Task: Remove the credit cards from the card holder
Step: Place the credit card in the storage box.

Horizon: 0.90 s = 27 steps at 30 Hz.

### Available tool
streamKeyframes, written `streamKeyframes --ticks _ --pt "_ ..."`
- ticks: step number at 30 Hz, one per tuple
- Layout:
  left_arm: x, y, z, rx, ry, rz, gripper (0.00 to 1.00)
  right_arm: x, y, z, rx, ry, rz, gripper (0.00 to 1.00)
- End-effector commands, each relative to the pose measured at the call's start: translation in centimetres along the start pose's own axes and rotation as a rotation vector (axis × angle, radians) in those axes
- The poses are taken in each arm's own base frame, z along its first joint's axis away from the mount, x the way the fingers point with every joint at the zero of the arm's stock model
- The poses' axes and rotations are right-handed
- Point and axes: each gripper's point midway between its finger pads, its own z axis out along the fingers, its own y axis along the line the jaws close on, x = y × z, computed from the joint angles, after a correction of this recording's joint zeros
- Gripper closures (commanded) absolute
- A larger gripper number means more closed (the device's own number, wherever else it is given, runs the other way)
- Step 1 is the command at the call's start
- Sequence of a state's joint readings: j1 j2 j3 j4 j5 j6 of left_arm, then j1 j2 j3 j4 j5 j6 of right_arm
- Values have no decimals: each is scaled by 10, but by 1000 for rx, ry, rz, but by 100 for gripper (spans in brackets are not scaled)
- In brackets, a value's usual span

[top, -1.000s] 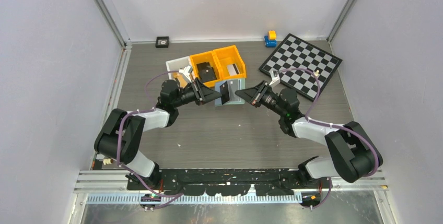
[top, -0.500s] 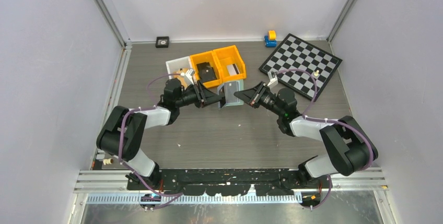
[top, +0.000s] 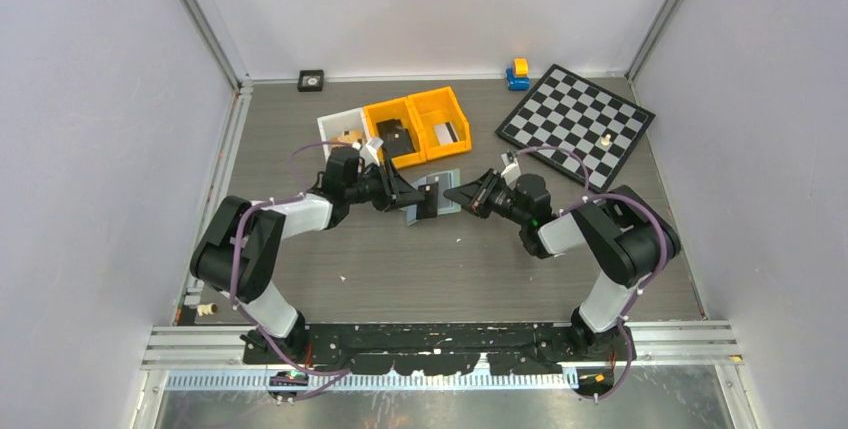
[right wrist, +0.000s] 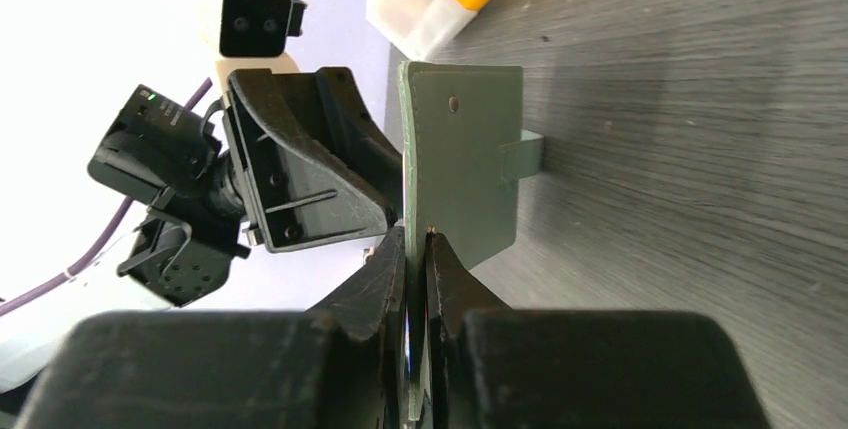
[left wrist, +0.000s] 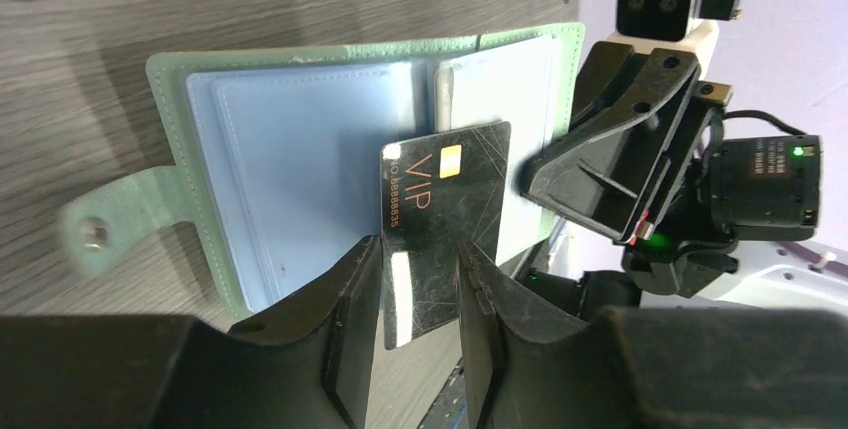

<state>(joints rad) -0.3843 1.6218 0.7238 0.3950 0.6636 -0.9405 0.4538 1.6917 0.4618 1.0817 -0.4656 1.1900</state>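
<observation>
While the sleeves only give up a card when the wallet is braced and spread, the right pincer (right wrist: 415, 241) is clenched on one edge of the card holder (left wrist: 340, 164). In the right wrist view its two fingers press flat on either side of the sage-green cover (right wrist: 465, 169), and it presents the open inside toward the other arm. That frees the left pincer (left wrist: 420, 249) to work the black VIP card (left wrist: 450, 184). In the left wrist view this card lies between and partly behind its fingers, in front of the pale blue sleeves (left wrist: 270, 179). Whether those fingers pinch the card or stand slack beside it I cannot tell, nor whether the card's lower end is clear of its pocket. Seen from above, the holder sits near the centre of the frame, between the two pincer tips and just below the orange bins (top: 415, 127), low over the grey surface (top: 420, 279). Whether it touches that surface is unclear. From the left wrist the holder is spread wide, its long axis running left to right across the frame. Its fold (left wrist: 432, 99) is a top-to-bottom line a little right of centre, and the snap tab (left wrist: 100, 229) sticks out at lower left. The inner face points at the left wrist camera, the plain back at the right one. The card's long axis crosses the holder's, running top to bottom with a slight lean, chip end uppermost, so I judge its way out lies toward the bottom of that frame.
</observation>
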Motion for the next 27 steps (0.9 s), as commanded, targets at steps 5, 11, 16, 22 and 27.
streamKeyframes --ticks 5,11,16,22,27 --pt "9 40 14 -160 58 42 66 -11 -20 10 -5 -34 -1 93" --pt "24 56 31 -183 121 16 66 -11 -51 10 56 -42 43 93" --pt "31 61 38 -213 160 26 66 -9 -61 11 74 -40 48 83" --pt "31 66 38 -244 163 39 65 -7 -63 11 78 -31 44 56" --pt "32 65 42 -224 175 28 65 -3 -65 14 100 -7 35 57"
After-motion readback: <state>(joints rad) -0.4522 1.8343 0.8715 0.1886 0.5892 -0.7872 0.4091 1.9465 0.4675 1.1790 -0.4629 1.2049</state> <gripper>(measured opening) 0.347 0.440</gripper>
